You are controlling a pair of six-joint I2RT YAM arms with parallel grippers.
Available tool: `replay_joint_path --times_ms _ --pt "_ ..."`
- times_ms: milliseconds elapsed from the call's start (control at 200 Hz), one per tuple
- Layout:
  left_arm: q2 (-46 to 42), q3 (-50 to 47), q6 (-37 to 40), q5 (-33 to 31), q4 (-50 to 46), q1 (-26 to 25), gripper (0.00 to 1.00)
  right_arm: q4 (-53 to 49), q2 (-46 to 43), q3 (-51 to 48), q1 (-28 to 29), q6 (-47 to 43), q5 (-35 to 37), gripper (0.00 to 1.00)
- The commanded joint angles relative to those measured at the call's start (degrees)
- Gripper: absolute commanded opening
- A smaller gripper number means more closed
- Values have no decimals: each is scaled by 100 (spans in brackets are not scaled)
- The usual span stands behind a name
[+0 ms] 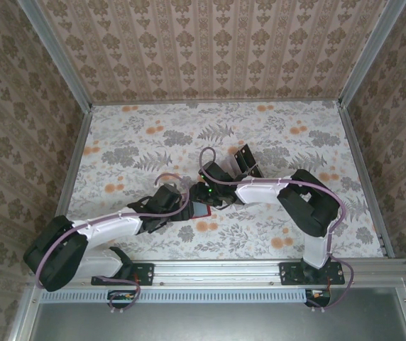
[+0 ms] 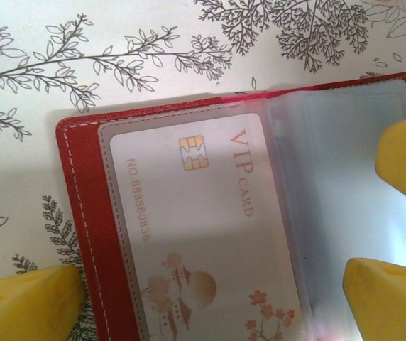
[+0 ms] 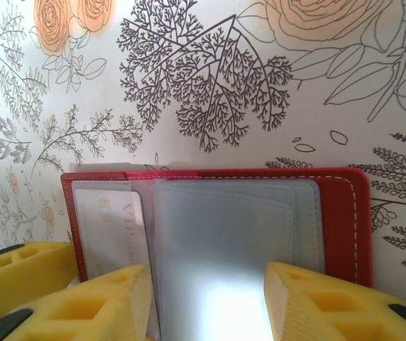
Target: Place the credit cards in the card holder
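Your left gripper [image 2: 206, 302] stands wide apart over the open card holder [image 2: 82, 213]. One finger is just beside its red edge and the other is over the clear pockets [image 3: 231, 227]. Your right gripper [image 3: 206, 309] has its pads partly apart, low over those same pockets. A pale VIP card [image 2: 203, 234] sits in the left sleeve. Beyond the holder, the black credit cards [image 1: 245, 160] lie on the floral table [image 1: 309, 135], apart from it.

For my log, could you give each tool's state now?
Left tool: open over the red card holder.
Right tool: half apart over its sleeves; grip unclear.
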Motion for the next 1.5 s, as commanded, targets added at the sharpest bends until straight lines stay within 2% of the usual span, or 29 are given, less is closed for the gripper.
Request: replay_joint_path --times_ms 0,250,505,745,1180,1495 --pt "19 -104 -77 -69 -4 53 100 -108 136 126 62 18 -109 47" --pt "-216 -105 16 78 45 -12 100 -49 446 397 173 100 -267 47" --pt "87 -26 21 -70 101 -62 100 -8 570 491 233 166 -318 47" --pt "513 139 -205 -523 -442 -97 98 -23 461 446 202 145 -299 47" --pt "632 -113 -339 -553 -275 -122 96 -3 -212 190 15 -1 -90 48" --pt "709 -122 -321 -540 -215 -121 96 -53 -16 82 8 6 -70 47"
